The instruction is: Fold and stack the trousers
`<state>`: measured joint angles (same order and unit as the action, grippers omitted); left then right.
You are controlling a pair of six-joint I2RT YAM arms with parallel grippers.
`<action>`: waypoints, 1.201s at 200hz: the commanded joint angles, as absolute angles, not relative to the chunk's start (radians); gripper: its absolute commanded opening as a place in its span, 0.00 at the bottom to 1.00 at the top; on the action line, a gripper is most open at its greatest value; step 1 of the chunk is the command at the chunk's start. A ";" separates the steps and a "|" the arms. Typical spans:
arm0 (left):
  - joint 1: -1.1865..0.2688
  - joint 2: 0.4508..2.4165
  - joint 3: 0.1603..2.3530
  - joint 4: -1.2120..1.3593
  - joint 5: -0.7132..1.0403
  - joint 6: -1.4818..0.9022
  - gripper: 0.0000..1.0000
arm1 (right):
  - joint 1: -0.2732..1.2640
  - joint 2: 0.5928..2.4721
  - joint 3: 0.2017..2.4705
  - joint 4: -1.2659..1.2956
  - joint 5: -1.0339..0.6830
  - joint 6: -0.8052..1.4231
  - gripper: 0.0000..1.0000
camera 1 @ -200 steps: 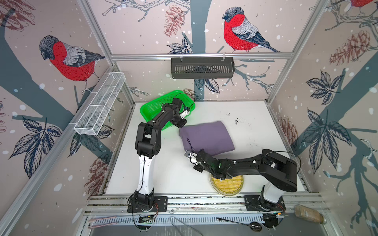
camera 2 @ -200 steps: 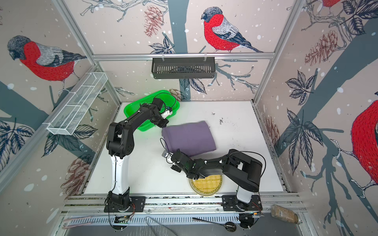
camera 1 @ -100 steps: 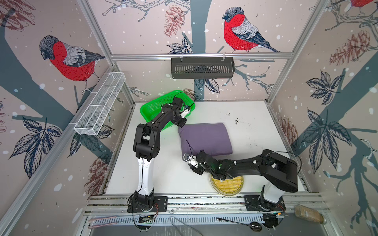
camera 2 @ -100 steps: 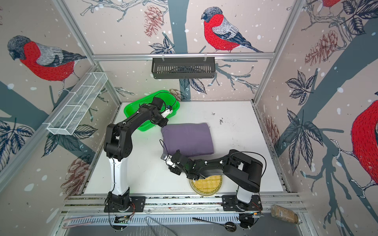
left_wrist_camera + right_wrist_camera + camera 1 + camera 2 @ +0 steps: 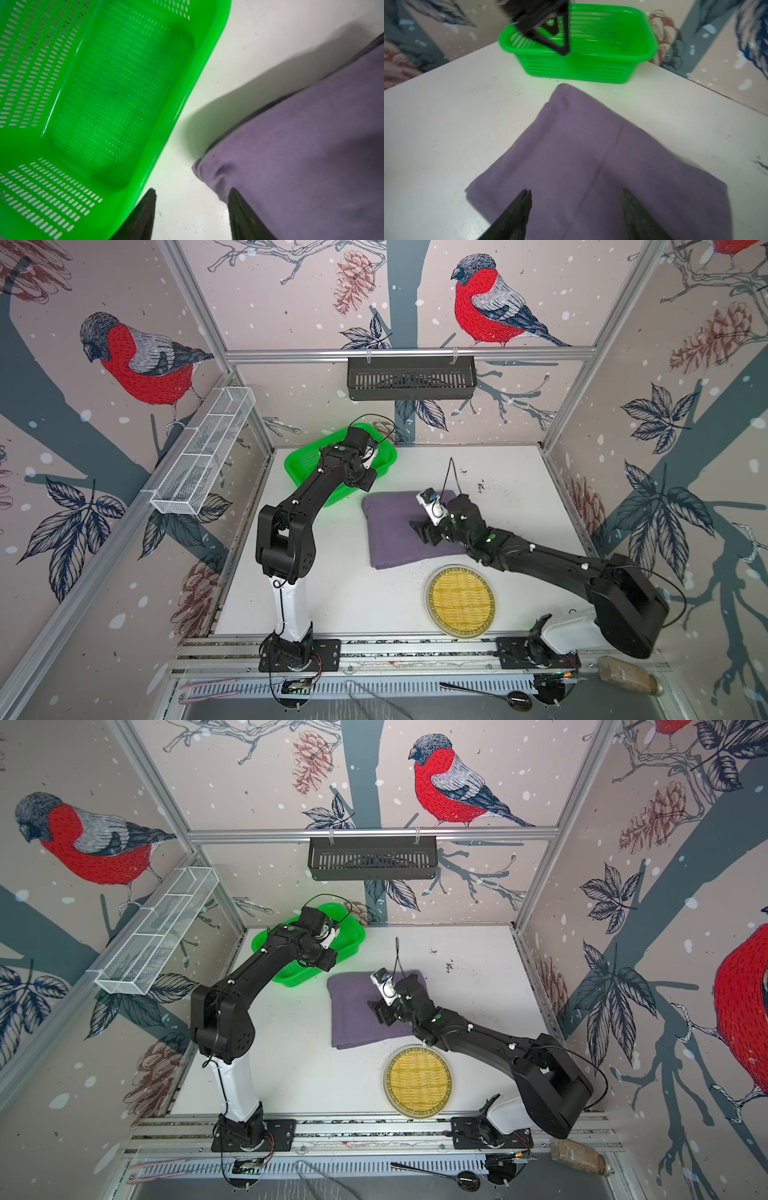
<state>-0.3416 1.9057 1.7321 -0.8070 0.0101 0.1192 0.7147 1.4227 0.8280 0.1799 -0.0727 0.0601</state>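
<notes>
The trousers (image 5: 390, 531) lie folded into a flat purple rectangle around the middle of the table (image 5: 332, 597), a little toward its back edge. The right gripper (image 5: 575, 192) hangs over them, jaws well apart, holding nothing. The left gripper (image 5: 192, 190) is at their back left corner, jaws likewise apart and empty, between the cloth and the green basket (image 5: 204, 62) in the table's back left corner. A round woven tray (image 5: 460, 601) sits near the front edge, just beside the trousers.
</notes>
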 commanded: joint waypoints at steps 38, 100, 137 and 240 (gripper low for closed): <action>-0.368 1.717 1.417 -0.649 0.176 -0.188 0.63 | 0.443 1.503 0.950 -0.090 -0.127 0.180 0.81; -0.351 1.521 1.121 -0.439 0.322 -0.298 0.72 | 0.363 1.752 1.091 -0.133 -0.179 0.192 0.88; -0.303 1.439 1.009 -0.384 0.388 -0.316 0.74 | 0.388 1.826 1.118 -0.126 -0.190 0.175 0.88; -0.271 1.407 0.965 -0.402 0.410 -0.289 0.74 | 0.412 2.005 1.163 -0.190 -0.004 0.189 0.65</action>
<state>-0.2768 1.4132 0.9562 -0.4038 0.3931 -0.3088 0.4133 1.9701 1.1709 -0.0715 -0.1387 0.1795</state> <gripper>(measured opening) 0.743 0.685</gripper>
